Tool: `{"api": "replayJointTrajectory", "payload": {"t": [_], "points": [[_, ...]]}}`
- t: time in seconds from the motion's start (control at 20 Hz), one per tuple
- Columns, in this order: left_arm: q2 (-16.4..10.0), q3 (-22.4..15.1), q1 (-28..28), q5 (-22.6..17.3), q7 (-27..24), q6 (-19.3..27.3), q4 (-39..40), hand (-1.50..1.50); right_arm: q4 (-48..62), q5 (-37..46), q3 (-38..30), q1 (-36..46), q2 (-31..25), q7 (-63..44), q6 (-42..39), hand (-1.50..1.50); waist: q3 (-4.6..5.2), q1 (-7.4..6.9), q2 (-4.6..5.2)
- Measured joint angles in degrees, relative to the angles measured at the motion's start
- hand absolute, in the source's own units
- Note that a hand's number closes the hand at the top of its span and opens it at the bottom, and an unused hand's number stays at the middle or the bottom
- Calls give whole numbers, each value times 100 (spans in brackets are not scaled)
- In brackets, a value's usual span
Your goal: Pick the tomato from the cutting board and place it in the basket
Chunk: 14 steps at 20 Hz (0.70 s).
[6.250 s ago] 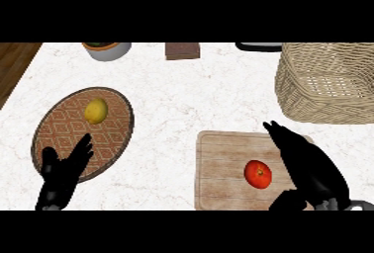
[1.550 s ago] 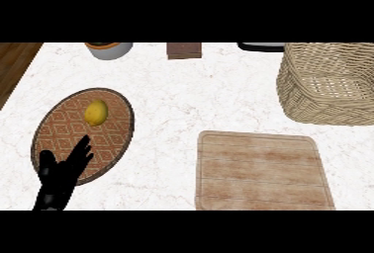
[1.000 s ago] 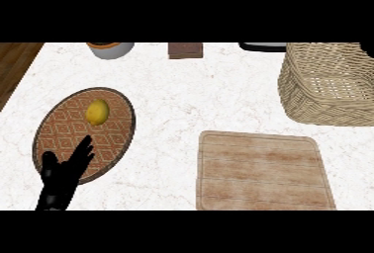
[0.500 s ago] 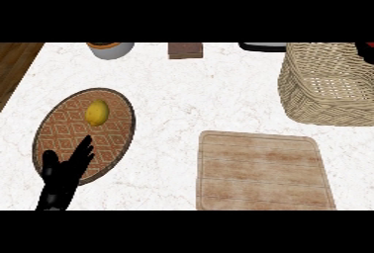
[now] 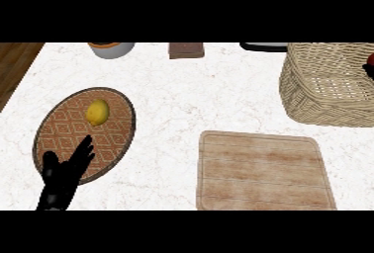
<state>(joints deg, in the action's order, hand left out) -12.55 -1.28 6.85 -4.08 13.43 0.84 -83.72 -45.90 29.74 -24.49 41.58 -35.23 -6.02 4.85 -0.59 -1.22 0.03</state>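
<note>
No words, labels, brands, numbers or signs can be read anywhere on the counter (image 5: 190, 84). The plate (image 5: 60, 134) at near left carries only a diamond pattern, while the cutting board (image 5: 263, 173) at near right shows plain wood grain and the basket (image 5: 329, 94) at far right shows bare weave.

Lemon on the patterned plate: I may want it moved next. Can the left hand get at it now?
Probably yes. The left hand rests open over the near rim of the plate, fingers pointing toward the lemon, with nothing standing between them.
</note>
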Motion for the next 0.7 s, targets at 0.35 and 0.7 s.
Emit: {"api": "replayJointTrajectory", "payload": {"t": [0.35,0.7], "points": [[1,72,-18,-5,115,-66,-2,0,617,-29,-85,156,-420,705,22,-150,1,24,-17],[16,119,1,5,280,-83,-95,0,960,-505,-568,288,-763,943,29,-150,20,54,-18]]}}
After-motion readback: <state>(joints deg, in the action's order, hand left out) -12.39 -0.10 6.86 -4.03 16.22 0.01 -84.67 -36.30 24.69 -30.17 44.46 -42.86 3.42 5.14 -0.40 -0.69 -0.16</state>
